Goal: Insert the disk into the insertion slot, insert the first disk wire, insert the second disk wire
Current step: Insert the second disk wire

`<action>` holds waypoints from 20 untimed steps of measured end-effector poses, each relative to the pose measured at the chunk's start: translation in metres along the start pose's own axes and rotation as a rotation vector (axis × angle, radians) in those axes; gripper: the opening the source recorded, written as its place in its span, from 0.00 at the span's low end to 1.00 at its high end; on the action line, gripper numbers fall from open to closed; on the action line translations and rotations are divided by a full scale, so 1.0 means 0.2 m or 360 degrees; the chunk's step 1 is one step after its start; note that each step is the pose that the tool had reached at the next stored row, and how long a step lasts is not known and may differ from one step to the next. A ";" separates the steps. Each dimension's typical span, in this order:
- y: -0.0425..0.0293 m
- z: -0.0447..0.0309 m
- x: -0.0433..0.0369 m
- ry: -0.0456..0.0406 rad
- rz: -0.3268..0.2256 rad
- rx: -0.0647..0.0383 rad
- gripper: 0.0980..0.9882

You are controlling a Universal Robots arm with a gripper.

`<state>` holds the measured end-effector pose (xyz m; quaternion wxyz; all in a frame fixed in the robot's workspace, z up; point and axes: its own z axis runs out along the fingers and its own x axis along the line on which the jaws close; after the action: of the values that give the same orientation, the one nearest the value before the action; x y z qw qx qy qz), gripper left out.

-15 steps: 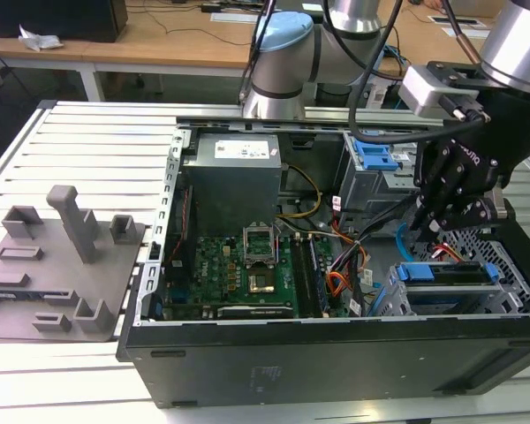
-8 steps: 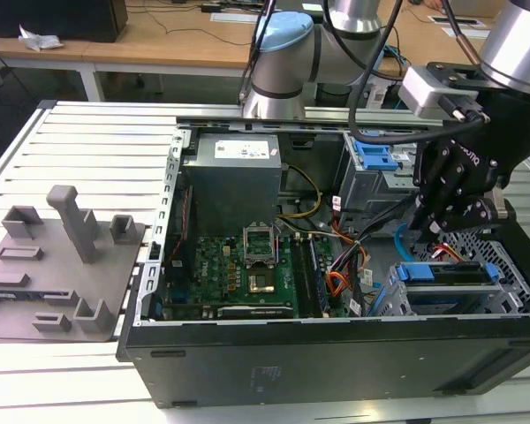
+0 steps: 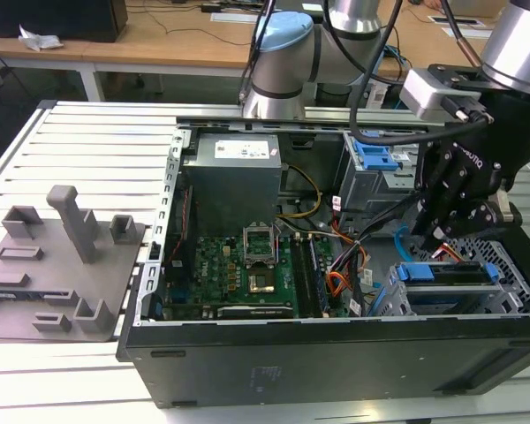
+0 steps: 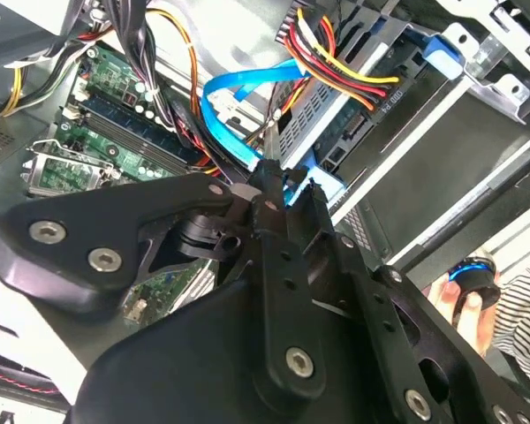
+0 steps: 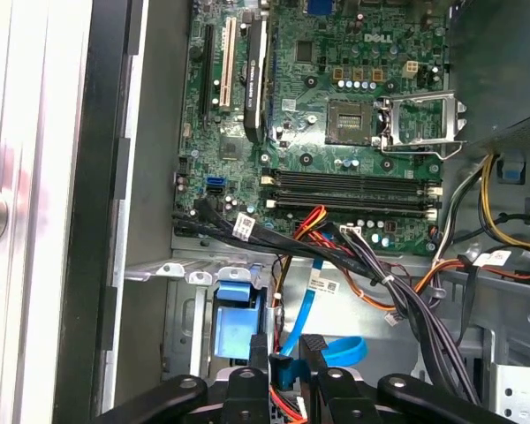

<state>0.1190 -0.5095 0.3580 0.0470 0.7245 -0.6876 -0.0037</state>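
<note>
The disk (image 3: 448, 272), in its blue carrier, lies in the insertion slot (image 3: 515, 265) at the case's corner on the exterior view's right. My gripper (image 3: 427, 237) hangs just over the disk's connector end. In both wrist views the fingers (image 5: 253, 364) are part open at the plug end of the second disk wire (image 4: 240, 95), the light-blue flat cable that loops up from the motherboard. In the second wrist view the plug sits at the gripper (image 4: 278, 179), next to the disk's edge (image 4: 329, 104). The red, yellow and black wire bundle (image 4: 353, 75) ends in a dark plug at that same edge.
The open case holds the motherboard (image 3: 238, 265), the grey power supply (image 3: 234, 177) and a taller cage with a blue tab (image 3: 375, 159). Black and orange cables (image 5: 371, 265) crowd the space beside the bay. A person's hand (image 4: 468, 291) holds a small black round object with a blue ring. Grey fixtures (image 3: 62, 256) lie outside the case.
</note>
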 end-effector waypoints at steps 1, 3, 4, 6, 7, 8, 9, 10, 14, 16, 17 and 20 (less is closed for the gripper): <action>0.000 0.000 0.000 0.0000 0.0000 0.0000 0.19; 0.000 0.000 0.000 0.0000 0.0000 0.0000 0.12; 0.000 0.000 0.000 0.0000 0.0000 0.0000 0.07; 0.000 0.000 0.000 -0.0001 0.0000 0.0000 0.07; 0.000 0.000 0.003 -0.0001 0.0000 0.0000 0.07; 0.001 0.000 0.010 -0.0001 0.0000 0.0000 0.07; 0.001 0.001 0.022 -0.0006 0.0000 0.0000 0.07; 0.002 0.002 0.035 -0.0015 -0.0001 0.0001 0.07; 0.005 0.011 0.101 -0.0110 -0.0003 0.0006 0.07; 0.004 0.017 0.103 -0.0112 0.0021 0.0005 0.07; 0.004 0.019 0.103 -0.0113 0.0039 0.0005 0.07; 0.004 0.022 0.103 -0.0115 0.0089 0.0003 0.07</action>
<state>0.1190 -0.5303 0.3549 0.0214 0.7045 -0.7088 -0.0278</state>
